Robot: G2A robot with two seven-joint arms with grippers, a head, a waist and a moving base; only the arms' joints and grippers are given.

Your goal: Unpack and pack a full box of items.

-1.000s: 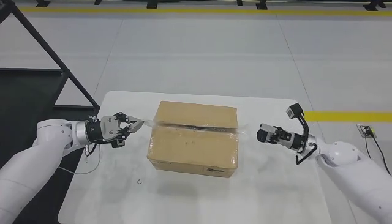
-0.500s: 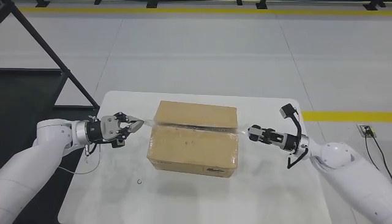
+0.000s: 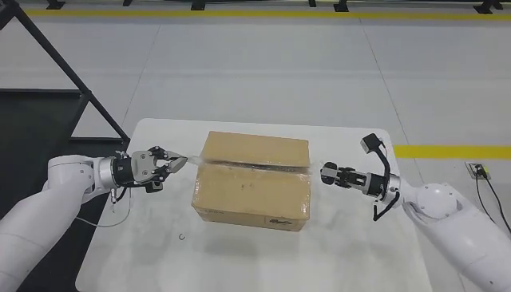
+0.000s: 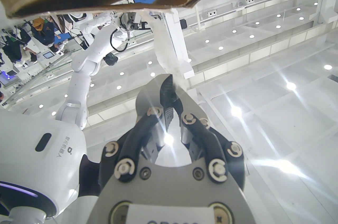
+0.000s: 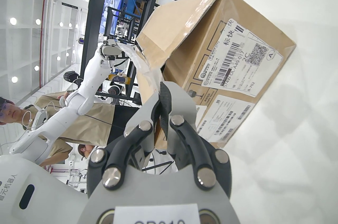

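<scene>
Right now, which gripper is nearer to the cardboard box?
Right. The right gripper is just off the right end of the box, pinching the tape close to it. The left gripper is farther off the left end, with a longer stretch of tape between.

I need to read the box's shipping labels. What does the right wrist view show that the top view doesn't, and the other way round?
The right wrist view adds the white printed labels on the end face of the brown cardboard box. The top view adds the white table's full outline and the yellow floor line beyond it. Both show the box, the clear tape strip pulled off its seam, the left pincer shut on one end of the strip and the right pincer shut on the other.
</scene>
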